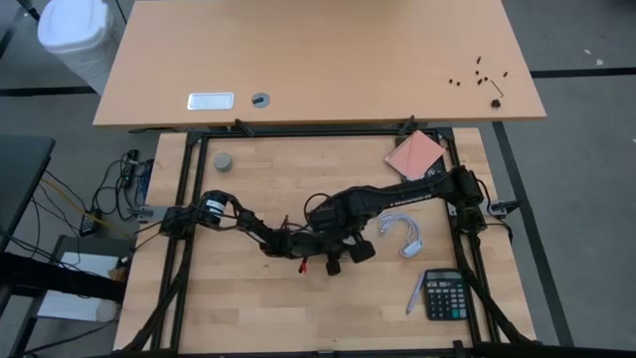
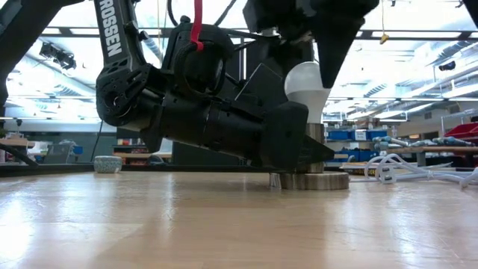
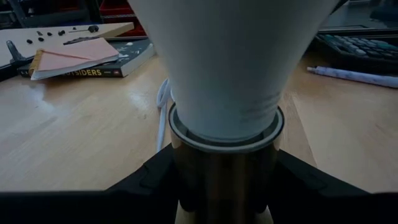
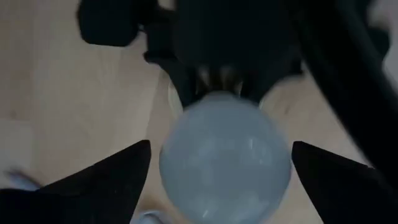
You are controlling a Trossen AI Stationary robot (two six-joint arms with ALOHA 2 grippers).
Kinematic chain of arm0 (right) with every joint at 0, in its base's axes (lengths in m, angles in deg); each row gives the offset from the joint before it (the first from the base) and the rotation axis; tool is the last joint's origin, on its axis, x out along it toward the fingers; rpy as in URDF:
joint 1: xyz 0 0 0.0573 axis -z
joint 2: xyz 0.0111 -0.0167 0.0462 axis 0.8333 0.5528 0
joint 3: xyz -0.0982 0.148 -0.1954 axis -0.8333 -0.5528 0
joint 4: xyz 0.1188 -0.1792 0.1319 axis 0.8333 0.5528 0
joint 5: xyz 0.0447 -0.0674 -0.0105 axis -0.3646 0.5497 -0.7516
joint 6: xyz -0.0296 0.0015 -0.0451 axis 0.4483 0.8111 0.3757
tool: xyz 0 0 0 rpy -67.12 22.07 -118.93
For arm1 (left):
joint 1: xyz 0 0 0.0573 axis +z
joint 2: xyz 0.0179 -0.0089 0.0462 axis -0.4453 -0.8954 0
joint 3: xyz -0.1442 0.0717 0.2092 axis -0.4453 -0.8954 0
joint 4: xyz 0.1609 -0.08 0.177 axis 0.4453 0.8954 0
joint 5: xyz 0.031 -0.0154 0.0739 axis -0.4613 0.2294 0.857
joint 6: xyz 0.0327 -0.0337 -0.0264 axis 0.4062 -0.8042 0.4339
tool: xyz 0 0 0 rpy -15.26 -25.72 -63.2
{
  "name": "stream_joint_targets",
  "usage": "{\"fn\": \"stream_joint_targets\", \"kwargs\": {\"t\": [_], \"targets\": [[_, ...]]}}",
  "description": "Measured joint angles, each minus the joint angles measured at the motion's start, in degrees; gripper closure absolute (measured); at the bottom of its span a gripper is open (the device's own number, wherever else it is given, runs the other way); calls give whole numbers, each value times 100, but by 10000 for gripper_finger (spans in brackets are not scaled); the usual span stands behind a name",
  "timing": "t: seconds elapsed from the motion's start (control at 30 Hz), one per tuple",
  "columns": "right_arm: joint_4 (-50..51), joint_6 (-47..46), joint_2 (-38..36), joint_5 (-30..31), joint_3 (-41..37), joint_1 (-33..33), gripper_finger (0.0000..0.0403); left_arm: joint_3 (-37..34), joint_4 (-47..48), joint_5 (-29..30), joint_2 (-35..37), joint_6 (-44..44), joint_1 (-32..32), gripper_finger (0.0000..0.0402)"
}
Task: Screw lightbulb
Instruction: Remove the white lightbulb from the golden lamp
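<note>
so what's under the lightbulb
The lightbulb stands upright in a round metal socket on the wooden table. The left gripper clamps the socket. The bulb's screw base is hidden inside the socket.

You have a light wood table (image 1: 248, 308) with a black frame around it. A small grey cap (image 1: 224, 161) sits near the far left corner. A book (image 1: 427, 171) with a pink sheet (image 1: 414, 153) on top lies near the far right corner. A calculator (image 1: 446, 294) lies near the front right, with a pen (image 1: 413, 295) just beside it. A white cord (image 1: 408, 237) curls on the wood right of the middle. A round metal socket (image 2: 314, 180) stands on the table in the middle. Behind this table you can see a bigger desk (image 1: 318, 60) with a small white tag (image 1: 211, 100) and some tiny dark bits (image 1: 481, 74) on it.
</note>
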Motion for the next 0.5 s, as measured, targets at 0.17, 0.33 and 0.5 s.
{"fn": "stream_joint_targets", "kwargs": {"t": [0.17,0.33,0.5], "targets": [[269,-2146,-4,-43,4,71,15,0,2,0,-1,-20,0,213],[256,-4117,-4,103,-104,74,21,0,4,1,-1,-159,0,213],[-142,-5044,-8,300,-302,-9,22,0,7,2,-1,-160,0,213]]}}
